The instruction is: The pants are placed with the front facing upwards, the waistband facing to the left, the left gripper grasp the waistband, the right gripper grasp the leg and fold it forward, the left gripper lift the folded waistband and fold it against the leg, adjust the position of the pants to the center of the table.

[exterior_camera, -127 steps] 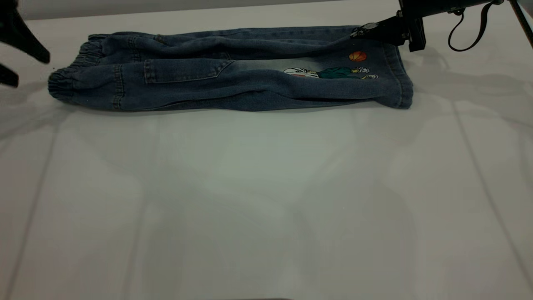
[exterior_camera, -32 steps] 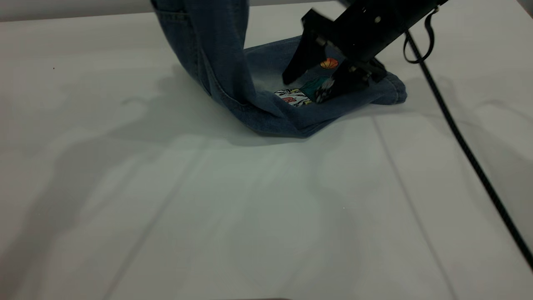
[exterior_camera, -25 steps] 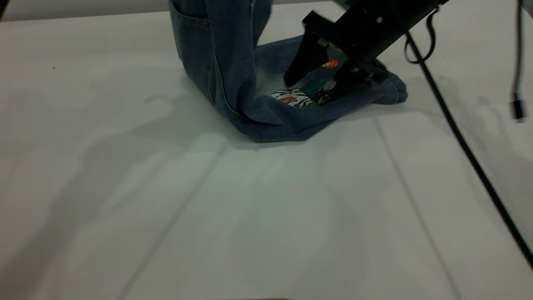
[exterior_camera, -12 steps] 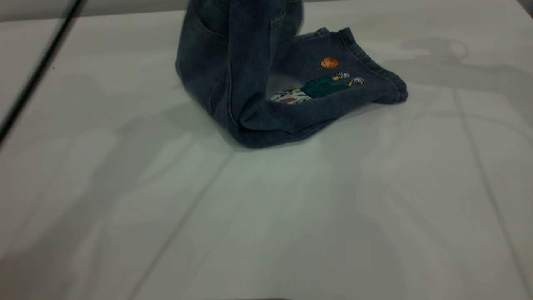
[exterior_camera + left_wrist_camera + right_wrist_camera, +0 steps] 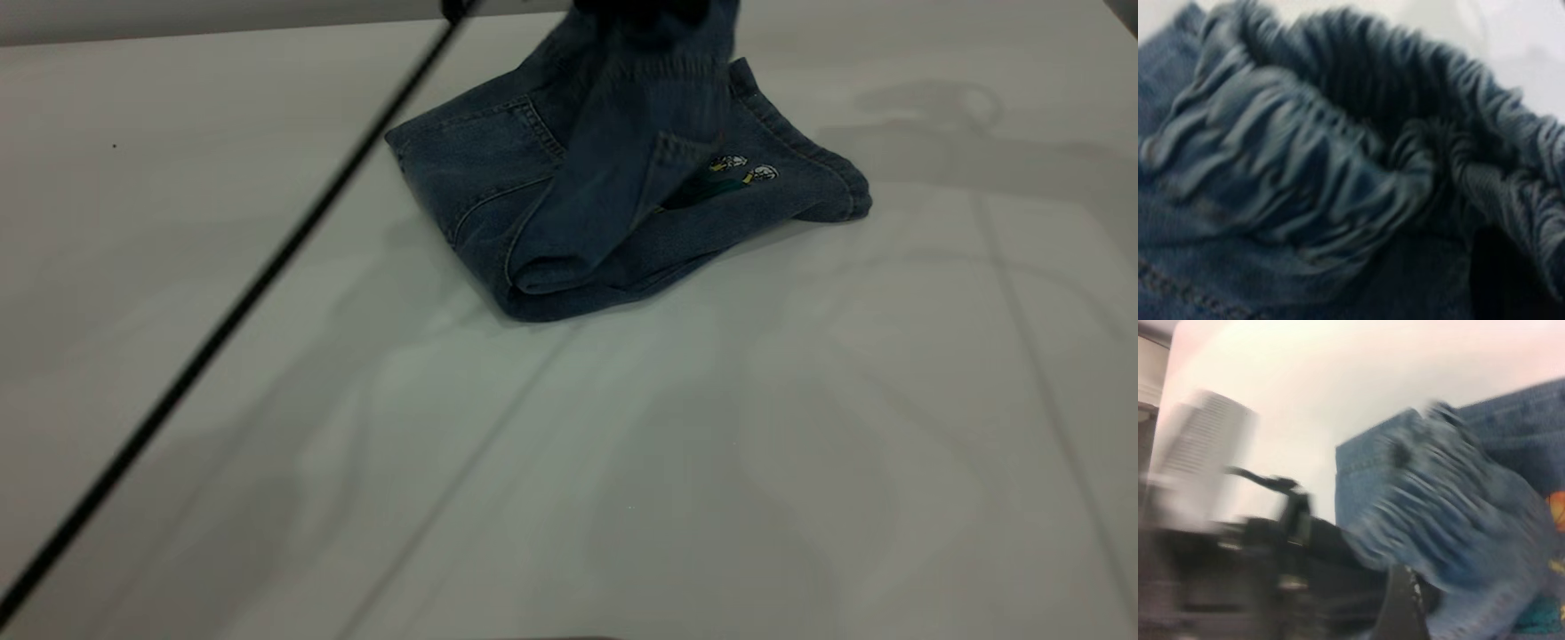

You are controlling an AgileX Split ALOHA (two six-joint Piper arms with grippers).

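Above the leg (image 5: pixel 782 191), waistband (image 5: pixel 676 67) hangs, no legible writing.

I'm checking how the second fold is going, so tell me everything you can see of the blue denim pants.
The blue denim pants lie far back on the white table, already doubled. The ruched elastic waistband is held up at the exterior view's top edge by the left gripper, so the upper part drapes over the leg. A patch pocket and stitched seams show; the cartoon print peeks out from beneath the drape. The hem points right.
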